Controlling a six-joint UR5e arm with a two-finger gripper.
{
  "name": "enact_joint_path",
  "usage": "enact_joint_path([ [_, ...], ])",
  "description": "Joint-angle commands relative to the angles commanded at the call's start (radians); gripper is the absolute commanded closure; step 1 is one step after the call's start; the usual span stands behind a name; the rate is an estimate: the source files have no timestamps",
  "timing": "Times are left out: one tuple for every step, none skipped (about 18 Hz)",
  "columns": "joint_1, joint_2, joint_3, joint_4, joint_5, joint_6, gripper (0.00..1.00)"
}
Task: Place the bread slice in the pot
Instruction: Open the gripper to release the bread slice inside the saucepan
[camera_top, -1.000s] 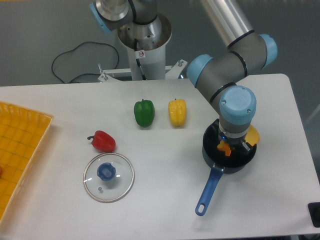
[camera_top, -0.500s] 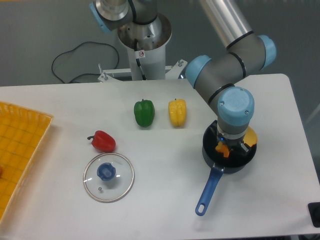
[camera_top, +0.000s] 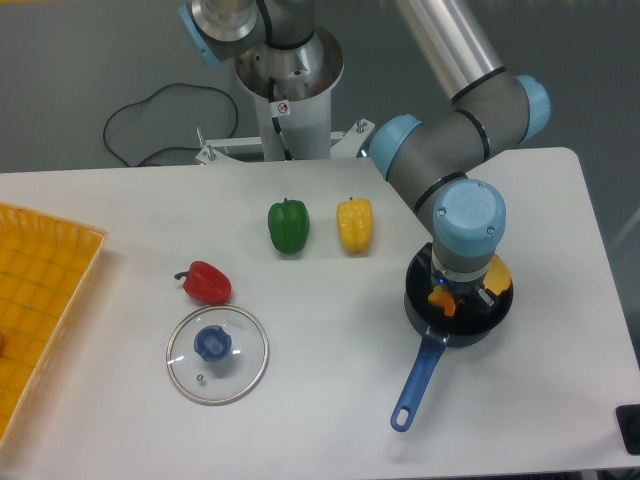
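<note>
Yellow-orange bread slice (camera_top: 502, 277) sits over the dark blue-handled pot (camera_top: 452, 326).

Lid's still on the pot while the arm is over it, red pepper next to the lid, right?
No. The camera view shows the glass lid lying on the table, well left of the pot, which is uncovered under the arm. The red pepper is next to the lid.

On the white table (camera_top: 330, 400) sit a green pepper (camera_top: 288, 226), yellow pepper (camera_top: 354, 225), red pepper (camera_top: 207, 283), glass lid (camera_top: 217, 353), and a yellow tray (camera_top: 40, 300) at left.
</note>
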Motion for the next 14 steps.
enact_joint_path([
  [0.000, 0.000, 0.000, 0.002, 0.000, 0.000, 0.97],
  [0.000, 0.000, 0.000, 0.002, 0.000, 0.000, 0.96],
  [0.000, -0.003, 0.000, 0.002, 0.000, 0.000, 0.95],
  [0.000, -0.005, 0.000, 0.002, 0.000, 0.000, 0.95],
  [0.000, -0.005, -0.002, 0.002, 0.000, 0.000, 0.92],
  [0.000, -0.005, -0.005, 0.002, 0.000, 0.000, 0.88],
  [-0.002, -0.006, -0.005, 0.002, 0.002, 0.000, 0.83],
  [-0.005, -0.006, -0.005, 0.002, 0.003, -0.002, 0.67],
  [-0.006, -0.006, -0.009, 0.003, 0.008, 0.008, 0.37],
  [-0.006, -0.006, -0.012, 0.011, 0.009, 0.008, 0.00],
  [-0.006, -0.006, -0.014, 0.011, 0.012, 0.009, 0.00],
  [-0.006, -0.006, -0.014, 0.014, 0.012, 0.011, 0.00],
  [-0.006, -0.006, -0.014, 0.017, 0.012, 0.009, 0.00],
  [-0.006, -0.006, -0.014, 0.017, 0.012, 0.011, 0.00],
])
